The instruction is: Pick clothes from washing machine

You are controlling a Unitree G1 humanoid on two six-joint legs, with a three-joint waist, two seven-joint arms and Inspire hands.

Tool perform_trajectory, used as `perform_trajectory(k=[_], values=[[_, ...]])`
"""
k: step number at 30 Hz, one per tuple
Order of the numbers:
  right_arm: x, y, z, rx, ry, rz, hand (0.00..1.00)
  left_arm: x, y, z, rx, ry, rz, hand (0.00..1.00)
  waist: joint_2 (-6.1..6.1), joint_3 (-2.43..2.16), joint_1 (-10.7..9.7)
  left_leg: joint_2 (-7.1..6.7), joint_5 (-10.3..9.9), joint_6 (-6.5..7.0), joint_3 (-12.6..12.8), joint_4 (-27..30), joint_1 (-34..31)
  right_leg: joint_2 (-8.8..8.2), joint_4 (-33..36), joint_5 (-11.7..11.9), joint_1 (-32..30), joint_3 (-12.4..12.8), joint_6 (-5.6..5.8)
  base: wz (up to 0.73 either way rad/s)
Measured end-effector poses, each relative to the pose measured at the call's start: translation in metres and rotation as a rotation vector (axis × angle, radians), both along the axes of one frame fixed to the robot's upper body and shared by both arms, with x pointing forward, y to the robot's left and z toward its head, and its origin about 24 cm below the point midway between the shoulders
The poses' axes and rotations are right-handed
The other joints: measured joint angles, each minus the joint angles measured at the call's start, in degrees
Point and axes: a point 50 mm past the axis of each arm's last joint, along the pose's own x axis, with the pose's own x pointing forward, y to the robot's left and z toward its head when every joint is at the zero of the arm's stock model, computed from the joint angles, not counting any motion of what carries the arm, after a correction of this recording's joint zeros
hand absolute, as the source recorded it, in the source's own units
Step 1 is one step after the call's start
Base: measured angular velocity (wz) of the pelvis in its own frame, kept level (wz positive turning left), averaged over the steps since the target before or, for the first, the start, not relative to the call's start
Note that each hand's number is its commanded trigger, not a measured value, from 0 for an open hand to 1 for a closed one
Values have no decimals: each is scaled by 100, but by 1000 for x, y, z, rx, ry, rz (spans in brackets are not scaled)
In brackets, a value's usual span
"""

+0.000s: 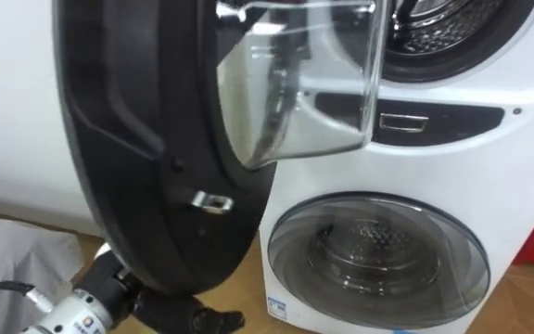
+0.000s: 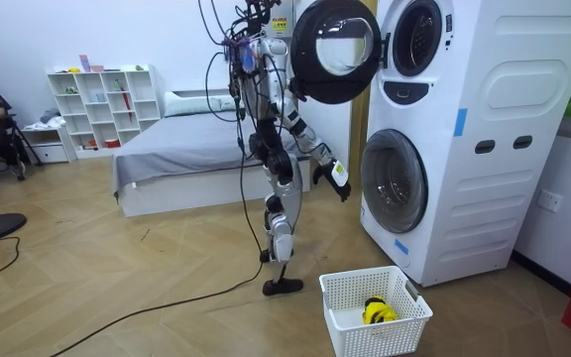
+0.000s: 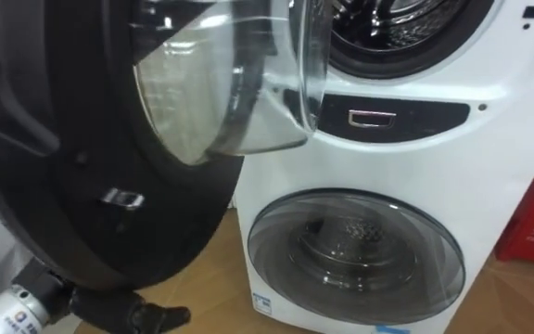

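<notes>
Clothes: cannot tell whether any lie in upper drum (image 1: 452,23) of washing machine (image 1: 531,176). Room view adds what eye views lack: robot standing at machine front, white basket (image 2: 348,290) on floor beside it, small yellow item (image 2: 375,311) inside. Eye views close on upper door (image 1: 128,158), swung wide open, and lower door (image 1: 374,252), closed. Left hand (image 1: 193,315) low, under open door's rim; fingers loosely straight, holding nothing.

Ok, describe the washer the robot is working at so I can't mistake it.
Find the white stack of two washers. It's the upper washer. Its round dark door is swung wide open beside the robot, while the lower washer's door is shut.
</notes>
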Motion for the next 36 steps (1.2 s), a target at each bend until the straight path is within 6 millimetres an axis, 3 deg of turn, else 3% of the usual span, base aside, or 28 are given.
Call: perform_trajectory(k=[6, 16, 20, 28, 36], values=[[0, 1, 0, 28, -9, -30, 0, -1, -6, 0, -70, -6, -20, 0, -49, 21, -43, 5, 5, -36, 94, -182, 164, -2, 39, -64, -5, 146, -87, -8], [-2, 6, -4, 44, 8, -19, 0, -2, -17, 2, -148, -35, -58, 0, -69, 31, -43, 88, -34, -85, 336, -394, 328, 2, 69, -119, -8, 128, -111, -8], [-2, 8, -4, 44, 13, -9, 0, -1, -20, 2, -155, -38, -66, 0, -77, 39, -132, 88, -64, -102, 411, -431, 372, 19, 67, -128, 3, 169, -124, -11], [-2, 19, -7, 41, 30, 55, 0, 1, -33, 3, -172, -38, -116, 0, -49, 72, -219, 125, -115, -104, 607, -437, 431, 47, 54, -139, -13, 346, -133, -10], [-1, 22, -10, 42, 48, 74, 0, 10, -52, 10, -198, -70, -187, 0, -4, 68, -255, 187, -156, -107, 707, -434, 449, 60, 64, -149, -47, 453, -132, -6]])
